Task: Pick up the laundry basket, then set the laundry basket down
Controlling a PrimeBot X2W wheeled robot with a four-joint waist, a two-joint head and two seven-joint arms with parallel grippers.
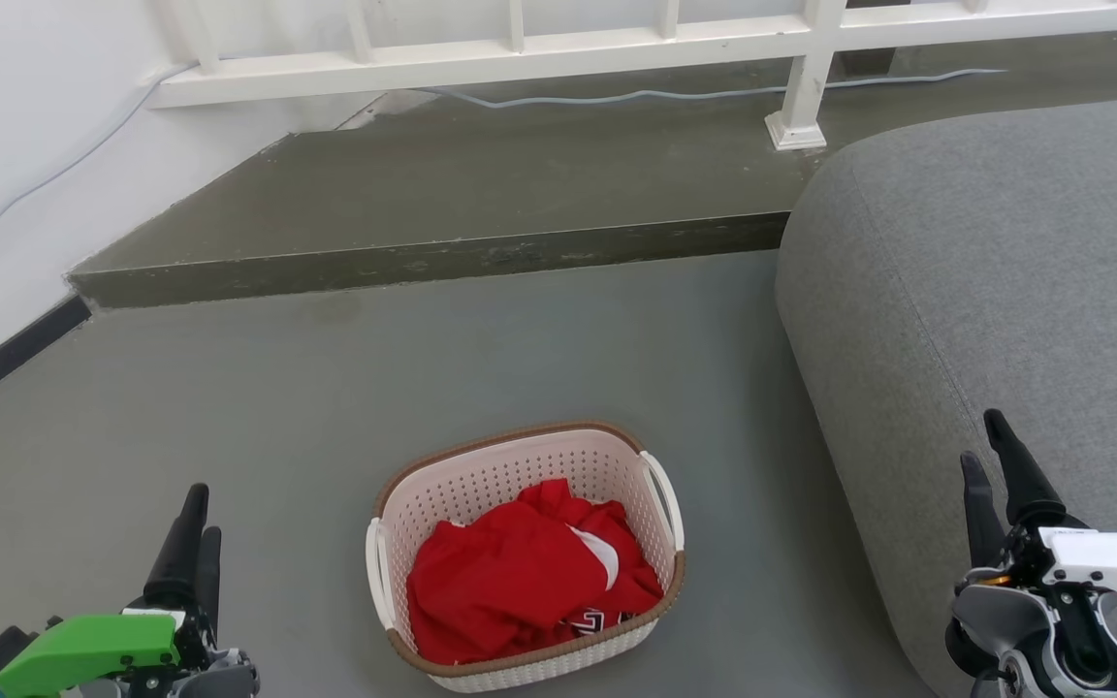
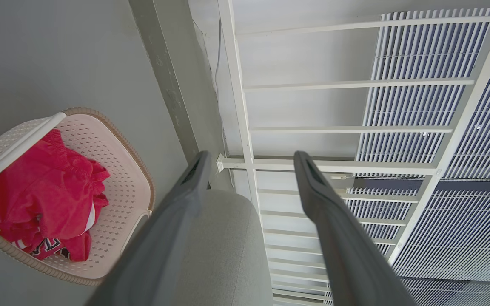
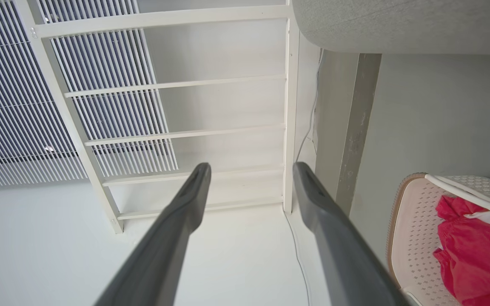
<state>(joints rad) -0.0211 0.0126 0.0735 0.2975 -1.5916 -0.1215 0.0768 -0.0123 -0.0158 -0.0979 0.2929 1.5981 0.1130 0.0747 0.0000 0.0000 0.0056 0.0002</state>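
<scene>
On the floor [image 1: 277,407] beside the grey sofa [image 1: 985,271] sits the laundry basket [image 1: 500,480], red clothing [image 1: 510,572] inside. Left gripper [image 1: 205,511] and right gripper [image 1: 981,438] flank it, fingers apart, empty. Uneven grabs on its thin, possibly flexible handles [image 1: 663,499] could tip it

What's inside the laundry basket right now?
A crumpled red garment with white and dark markings lies in the laundry basket, covering most of its floor. Anything beneath the cloth is hidden; bare perforated wall shows at the far side.

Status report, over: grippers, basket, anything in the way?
Left gripper open, empty. Right gripper open, empty. Basket on floor between them, red cloth inside. Sofa near right gripper.
</scene>
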